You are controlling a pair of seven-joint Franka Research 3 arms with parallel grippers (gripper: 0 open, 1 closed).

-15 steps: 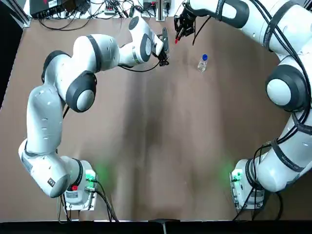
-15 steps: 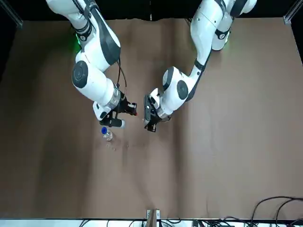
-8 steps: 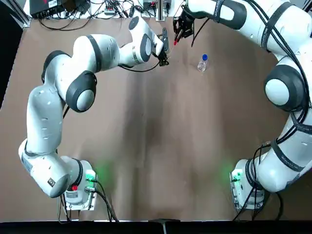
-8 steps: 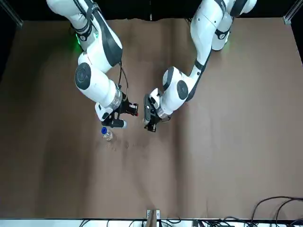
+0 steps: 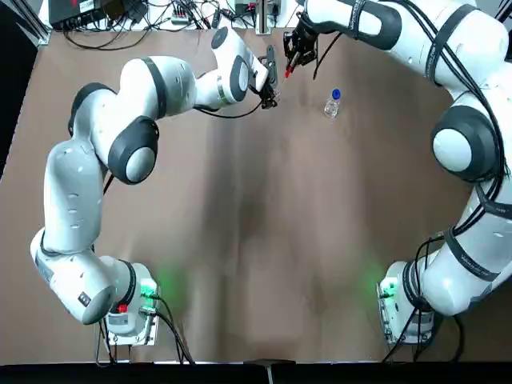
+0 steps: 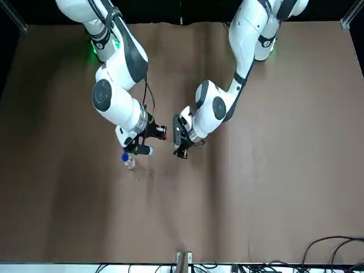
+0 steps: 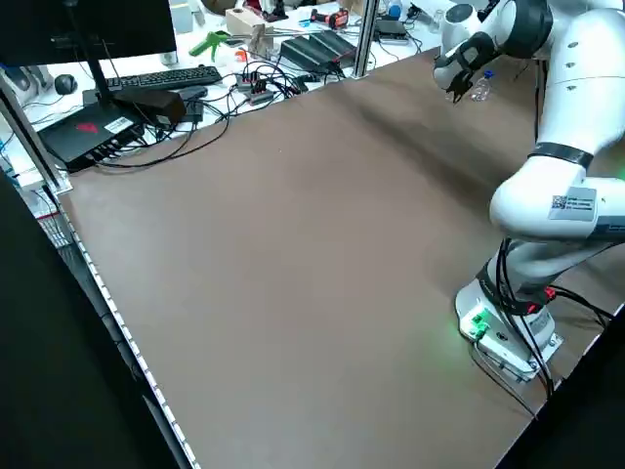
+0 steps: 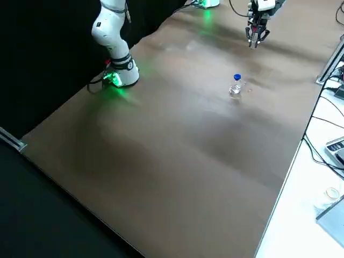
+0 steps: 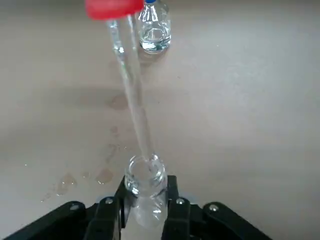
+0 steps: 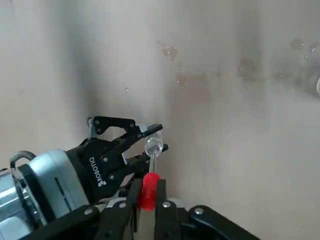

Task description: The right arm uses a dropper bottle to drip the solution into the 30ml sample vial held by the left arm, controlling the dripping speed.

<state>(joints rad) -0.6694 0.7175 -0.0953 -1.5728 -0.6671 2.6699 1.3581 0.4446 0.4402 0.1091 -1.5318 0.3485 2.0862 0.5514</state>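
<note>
My left gripper (image 5: 270,86) is shut on the 30ml sample vial (image 9: 145,192), a small clear cylinder held upright with its mouth open. The right gripper (image 5: 293,54) hangs just beside it, shut on the dropper's red bulb (image 10: 149,191). In the left wrist view the dropper's glass tube (image 9: 134,95) slants down with its tip inside the vial's mouth. The dropper bottle (image 5: 333,104), clear with a blue collar, stands alone on the brown table (image 5: 264,240) to the right of both grippers. The solution shows as clear liquid in the bottle (image 9: 154,31).
Small wet spots (image 9: 105,175) lie on the table below the vial. Cables and electronics (image 5: 160,16) crowd the far edge, with a keyboard (image 7: 156,78) beyond the table's left side. Both arm bases (image 5: 132,312) (image 5: 404,308) stand at the near edge.
The right gripper with the dropper has shifted slightly toward the left gripper. The left arm and the dropper bottle have stayed put.
</note>
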